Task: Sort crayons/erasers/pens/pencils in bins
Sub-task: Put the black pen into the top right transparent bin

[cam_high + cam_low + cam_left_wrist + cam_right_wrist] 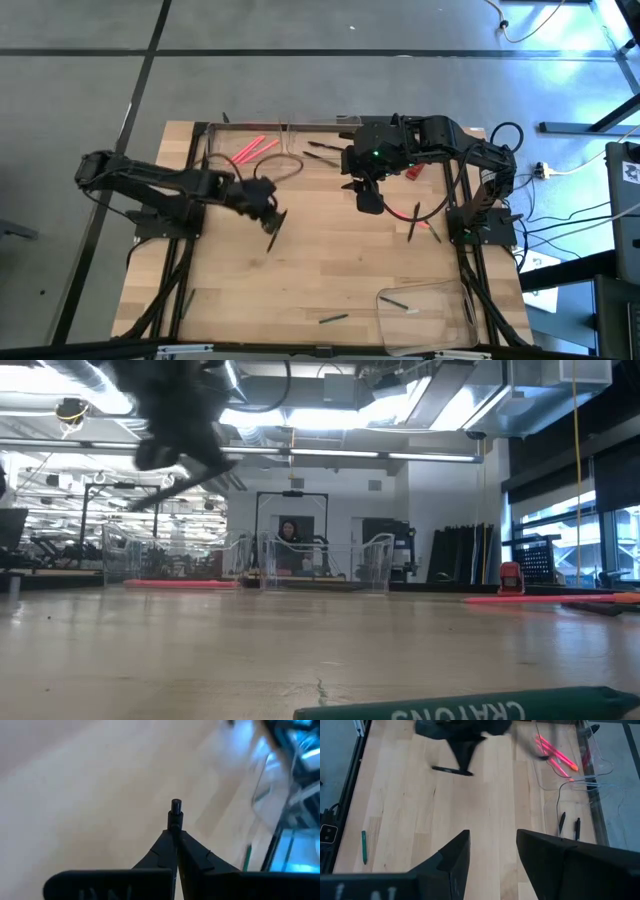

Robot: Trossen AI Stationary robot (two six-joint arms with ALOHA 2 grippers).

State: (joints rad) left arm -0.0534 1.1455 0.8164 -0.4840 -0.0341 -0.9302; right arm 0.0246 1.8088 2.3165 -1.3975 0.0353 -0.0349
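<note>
My left gripper (274,220) hangs over the middle-left of the wooden table, shut on a black pen (451,770). My right gripper (366,200) waits open above the far middle of the table, with nothing between its fingers (455,857). Two clear bins stand at the far edge. One (240,128) holds pink sticks (250,150), and the other (335,124) holds black pens (322,155). A third clear bin (452,296) stands at the near right with a stick (398,300) in it. A green crayon (470,706) lies flat near the front edge. My left gripper pinches the black pen between its two fingers, which slant down and lie across it. One end of the pen (175,809) sticks out just past the fingertips (165,845). The pen is lifted clear of the table and slants down.
Loose pink sticks (425,222) and a dark stick (413,228) lie on the table at the right, near the right arm's base. Another green stick (364,846) lies toward the near edge. The middle of the table is bare wood (330,265). Cables run along the far bins.
</note>
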